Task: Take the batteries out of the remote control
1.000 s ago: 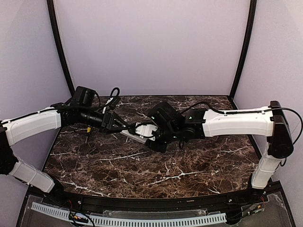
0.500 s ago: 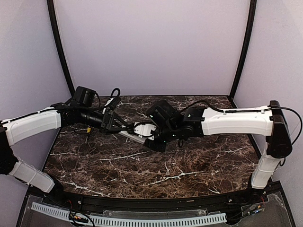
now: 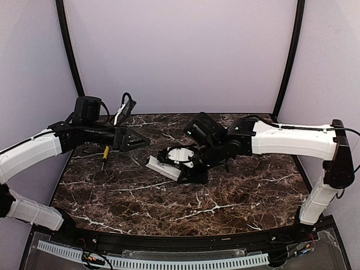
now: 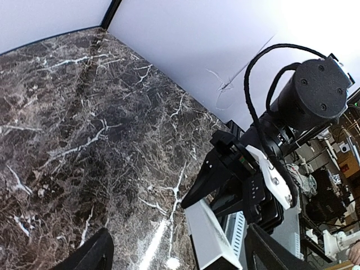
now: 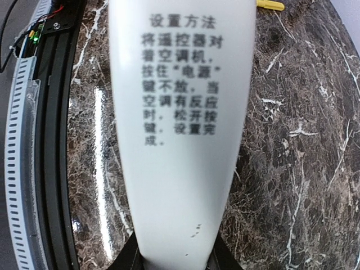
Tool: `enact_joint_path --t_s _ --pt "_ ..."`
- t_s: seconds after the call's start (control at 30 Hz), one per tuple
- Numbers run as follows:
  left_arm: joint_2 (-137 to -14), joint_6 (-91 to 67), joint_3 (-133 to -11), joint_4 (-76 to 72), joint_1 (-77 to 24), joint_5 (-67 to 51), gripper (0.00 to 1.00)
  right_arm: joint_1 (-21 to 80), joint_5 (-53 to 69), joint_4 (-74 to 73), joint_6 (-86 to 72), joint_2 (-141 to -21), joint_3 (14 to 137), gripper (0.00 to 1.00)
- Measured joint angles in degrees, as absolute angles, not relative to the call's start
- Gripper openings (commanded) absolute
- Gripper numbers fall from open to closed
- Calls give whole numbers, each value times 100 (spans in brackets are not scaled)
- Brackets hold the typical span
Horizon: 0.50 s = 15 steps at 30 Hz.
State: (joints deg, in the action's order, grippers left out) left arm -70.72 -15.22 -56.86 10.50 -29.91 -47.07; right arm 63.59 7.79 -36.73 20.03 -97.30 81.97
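The white remote control (image 3: 164,167) hangs well above the marble table (image 3: 225,197) at mid-table, and my right gripper (image 3: 188,163) is shut on its right end. In the right wrist view the remote control (image 5: 180,140) fills the frame with its printed dark label facing the camera, and my right gripper (image 5: 177,261) clamps its near end. My left gripper (image 3: 140,140) stands open and empty, off to the left of the remote. In the left wrist view my left gripper (image 4: 180,261) has its jaws wide apart, and the remote's end (image 4: 216,242) shows beyond them. The batteries are hidden.
A yellow stick (image 3: 105,152) with a dark tip lies on the table at the left, and its yellow end (image 5: 270,4) shows in the right wrist view. Black frame posts (image 3: 70,56) and walls close the back and sides. A black rail (image 5: 53,140) borders the front edge.
My left gripper has opened and risen a little, away from the remote. My right arm has shifted a little to the right with the remote still in its grip.
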Motion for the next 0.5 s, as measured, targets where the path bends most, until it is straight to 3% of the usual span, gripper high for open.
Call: enact_joint_path --t_s 0.3,0.5 --pt "-6945 -1057 -5290 -73 -2995 -4582 81 6010 1682 -4591 1900 -9511 8447 0" --pt "-7054 -930 -4943 -1017 -3072 -5092 80 5948 2193 -5000 1857 -9360 8532 0"
